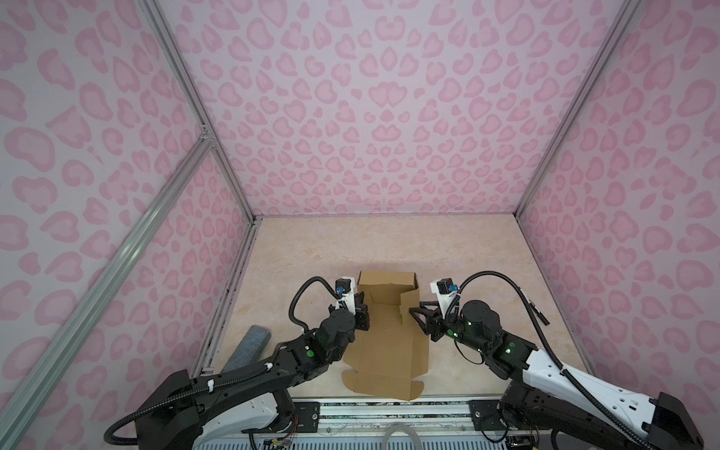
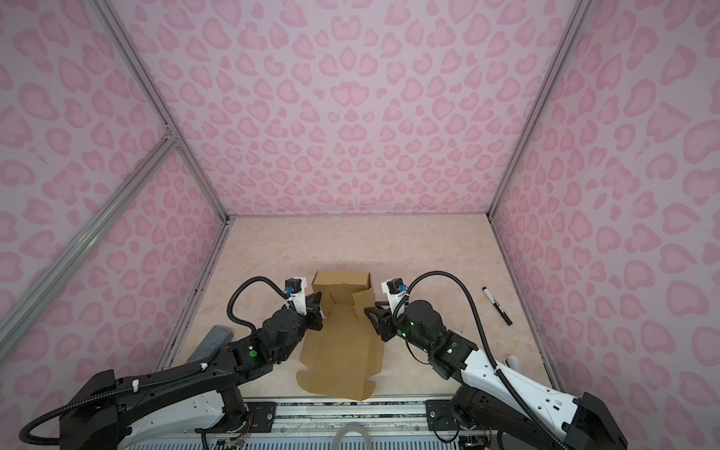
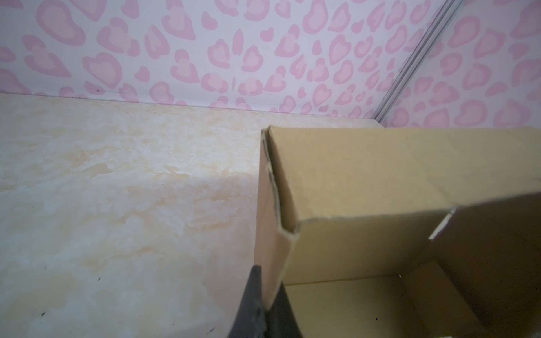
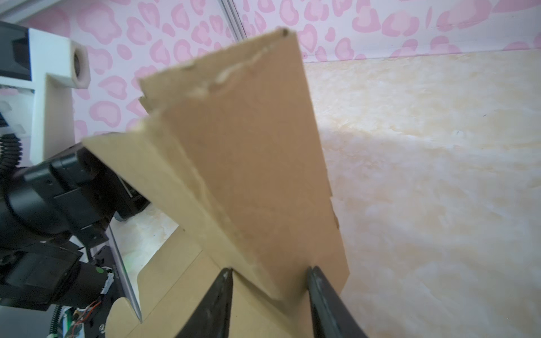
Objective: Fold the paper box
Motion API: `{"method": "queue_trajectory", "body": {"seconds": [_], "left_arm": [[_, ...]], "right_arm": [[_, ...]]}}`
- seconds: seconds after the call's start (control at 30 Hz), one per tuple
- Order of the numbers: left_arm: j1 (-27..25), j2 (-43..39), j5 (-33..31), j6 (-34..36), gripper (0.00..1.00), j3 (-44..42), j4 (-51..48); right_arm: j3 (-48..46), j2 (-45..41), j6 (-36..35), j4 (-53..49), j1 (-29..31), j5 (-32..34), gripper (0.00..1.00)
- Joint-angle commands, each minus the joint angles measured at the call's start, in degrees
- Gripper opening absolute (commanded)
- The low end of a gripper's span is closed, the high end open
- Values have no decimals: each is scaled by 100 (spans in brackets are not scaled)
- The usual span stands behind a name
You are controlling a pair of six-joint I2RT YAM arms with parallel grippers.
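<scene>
Closest to the left wrist camera, the left claw (image 3: 268, 292) is pressed together on the left side wall of the paper box (image 3: 380, 181), one black finger on each face of the board. The right claw (image 4: 269, 269) is spread, its tips straddling the raised, doubled-over right wall (whether they squeeze it I cannot tell). In both top views the paper box (image 1: 385, 350) (image 2: 343, 350) is held above the marbled tabletop (image 1: 311, 249) between the two arms, near the front edge. It is plain brown corrugated card, half erected: the far wall stands upright and folded over, the side walls are lifted, and the lid panel lies flat toward the camera with rounded tuck ears at its near corners. Its long axis runs from the near edge away toward the back wall, with the tray end farthest and open upward. A black marker pen (image 2: 496, 306) lies well to the right, its label too small to read, and a grey felt block (image 1: 249, 346) lies at the left edge.
</scene>
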Motion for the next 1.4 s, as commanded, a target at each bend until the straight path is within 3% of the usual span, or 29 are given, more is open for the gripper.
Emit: {"method": "queue_trajectory", "body": {"seconds": [0.0,0.8,1.37], "left_arm": [[-15,172,-205,176,4,23,386],[-261,1398,-869,624,4,-222,1764],[-270,2136,-831,1011,4,-606,3179]], "right_arm": [[-25,85,-252,18,65,776,44],[-677,961,-754,1633,61,1775,44],[-1195,1654,-877,3156,-31,1728,57]]}}
